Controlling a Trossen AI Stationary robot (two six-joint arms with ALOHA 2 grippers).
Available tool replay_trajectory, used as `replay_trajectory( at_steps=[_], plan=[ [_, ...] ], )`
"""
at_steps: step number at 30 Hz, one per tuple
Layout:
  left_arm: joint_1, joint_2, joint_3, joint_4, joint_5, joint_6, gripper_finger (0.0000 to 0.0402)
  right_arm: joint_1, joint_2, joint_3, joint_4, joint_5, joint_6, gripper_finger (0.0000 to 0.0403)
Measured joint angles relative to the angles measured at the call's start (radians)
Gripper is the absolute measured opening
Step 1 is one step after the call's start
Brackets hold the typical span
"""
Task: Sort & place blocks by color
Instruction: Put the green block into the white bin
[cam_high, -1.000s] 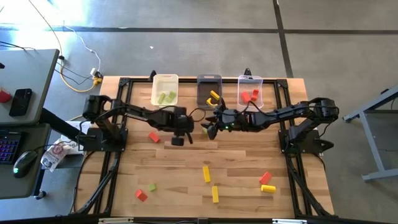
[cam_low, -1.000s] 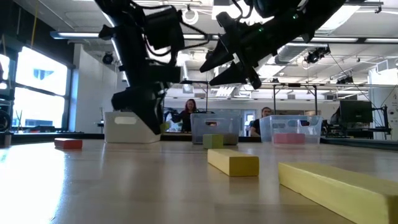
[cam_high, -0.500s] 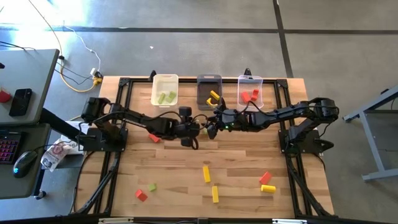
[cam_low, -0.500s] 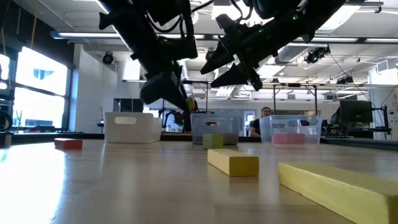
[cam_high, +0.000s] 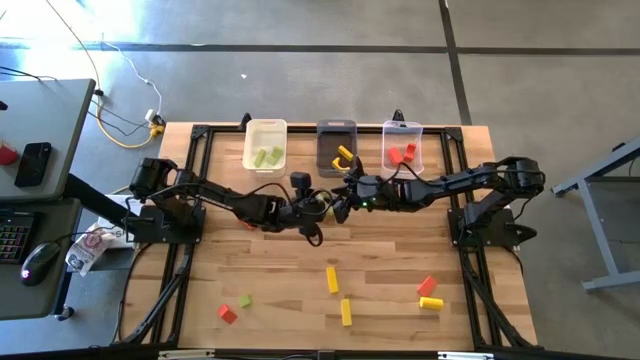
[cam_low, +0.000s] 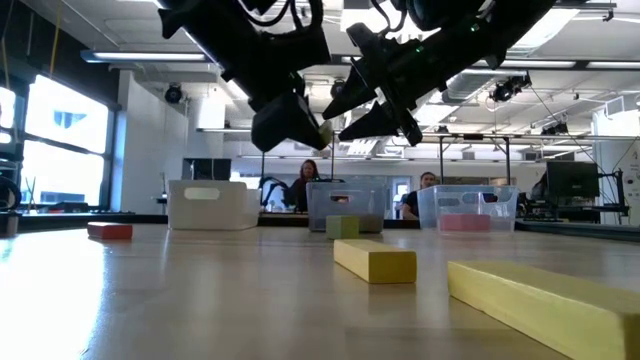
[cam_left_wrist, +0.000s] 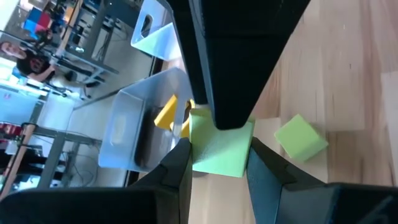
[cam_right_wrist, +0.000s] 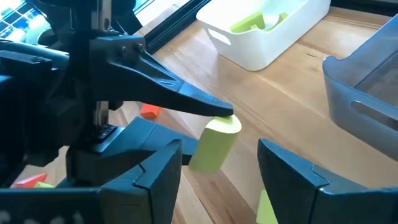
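Left gripper (cam_left_wrist: 214, 146) clamps a green block (cam_left_wrist: 219, 149); its wrist view shows another, seemingly loose, below (cam_left_wrist: 301, 137).

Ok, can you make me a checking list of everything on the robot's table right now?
Surface: wooden table, bare in the middle.
Job's things: white bin holds green blocks, grey bin yellow, clear bin red; loose yellow bar and others near the front.
Clutter: nothing seen.
Grippers: left gripper holds a green block in mid-air; right gripper faces it, jaws open.
Cables: orange cable on the floor.
Surroundings: desk, people behind.
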Motion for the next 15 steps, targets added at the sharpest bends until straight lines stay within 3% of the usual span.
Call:
replay_trajectory(
  at_steps=[15],
  plan=[
    [-0.020,0.000,0.000,0.124,-0.009,0.019,0.0088,-0.014,0.000,0.002,0.012,0.026,0.002,0.0194]
  ],
)
